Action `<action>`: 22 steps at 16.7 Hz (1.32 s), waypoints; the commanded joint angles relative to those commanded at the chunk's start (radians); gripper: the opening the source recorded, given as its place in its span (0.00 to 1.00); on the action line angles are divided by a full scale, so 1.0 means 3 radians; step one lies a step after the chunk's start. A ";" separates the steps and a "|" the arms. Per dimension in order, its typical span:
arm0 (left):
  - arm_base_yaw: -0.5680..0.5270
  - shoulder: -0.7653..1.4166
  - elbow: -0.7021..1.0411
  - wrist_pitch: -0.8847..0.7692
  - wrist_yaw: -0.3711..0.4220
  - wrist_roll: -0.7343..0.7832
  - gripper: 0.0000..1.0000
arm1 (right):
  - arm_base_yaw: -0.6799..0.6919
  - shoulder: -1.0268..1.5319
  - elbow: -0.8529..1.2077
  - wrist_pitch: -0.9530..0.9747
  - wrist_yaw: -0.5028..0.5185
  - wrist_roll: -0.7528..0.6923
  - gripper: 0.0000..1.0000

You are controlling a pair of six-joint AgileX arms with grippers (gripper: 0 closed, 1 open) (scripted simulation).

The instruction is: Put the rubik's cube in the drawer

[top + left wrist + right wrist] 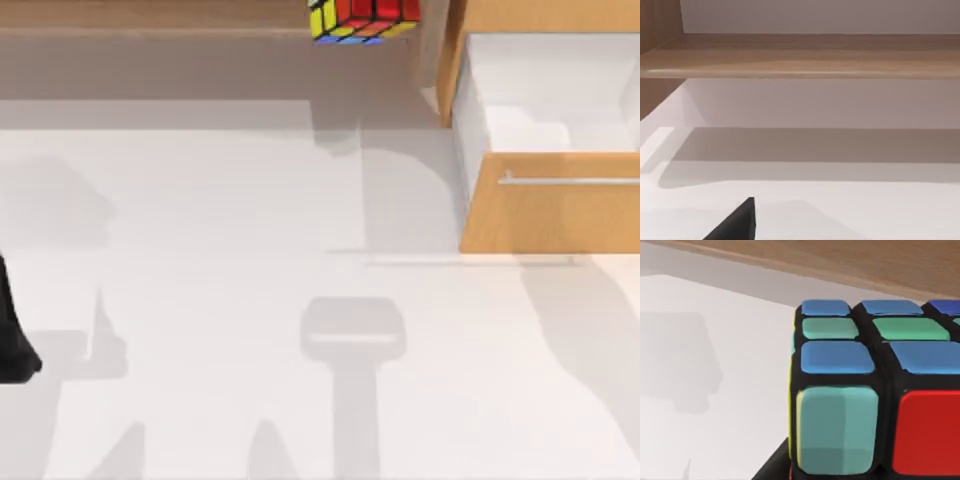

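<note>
The rubik's cube point(362, 20) hangs in the air at the top edge of the top view, left of the drawer and in front of the long wooden shelf. It sits very close in the right wrist view as the rubik's cube point(875, 390), with blue, green and red squares toward the camera. My right gripper is shut on it, and a dark finger point(771, 469) shows beneath it. The drawer point(560, 215) stands pulled open at the right, its white interior bare, with the silver handle point(570, 181) on its front. My left arm point(12, 335) is parked at the far left edge.
A long wooden shelf point(150, 15) runs along the back, seen also as the shelf point(800, 55) in the left wrist view. White tabletop point(250, 300) spreads across the middle and front, crossed by arm shadows.
</note>
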 joint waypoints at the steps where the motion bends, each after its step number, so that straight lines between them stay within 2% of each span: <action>1: 0.0000 0.0000 0.0000 0.0000 0.0000 0.0000 1.00 | -0.0165 0.0074 0.0051 -0.0259 0.0031 -0.0042 0.00; 4: 0.0000 0.0000 0.0000 0.0000 0.0000 0.0000 1.00 | -0.0669 0.0385 0.0230 -0.0877 0.0186 -0.0195 0.00; 8: 0.0000 0.0000 0.0000 0.0000 0.0000 0.0000 1.00 | -0.1122 0.0927 0.0415 -0.1350 0.0404 -0.0405 0.00; 12: 0.0000 0.0000 0.0000 0.0000 0.0000 0.0000 1.00 | -0.1220 0.1373 0.0467 -0.1527 0.0503 -0.0528 0.00; 18: 0.0000 0.0000 0.0000 0.0000 0.0000 0.0000 1.00 | -0.1221 0.1422 0.0469 -0.1540 0.0511 -0.0541 0.00; 22: 0.0000 0.0000 0.0000 0.0000 0.0000 0.0000 1.00 | -0.1221 0.1422 0.0469 -0.1540 0.0511 -0.0541 0.30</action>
